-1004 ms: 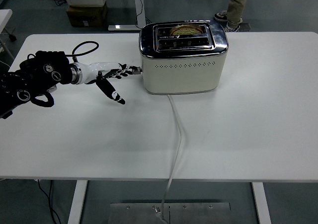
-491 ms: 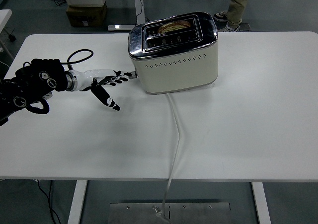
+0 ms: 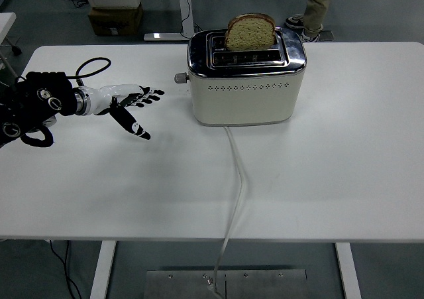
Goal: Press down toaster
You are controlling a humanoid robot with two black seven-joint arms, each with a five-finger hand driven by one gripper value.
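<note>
Now my left robot hand (image 3: 132,103) hovers splayed, empty, beside the toaster (image 3: 246,80) lever (image 3: 179,77); bread (image 3: 250,31) stands raised.

A cream toaster (image 3: 246,80) with a chrome top stands on the white table (image 3: 331,173), a slice of bread (image 3: 250,31) standing tall out of its far slot. Its lever knob (image 3: 179,78) juts from the left end. The left robot hand (image 3: 132,103) hovers just beside it, fingers spread, touching nothing. A white cord (image 3: 236,193) trails off the table's near edge.
</note>
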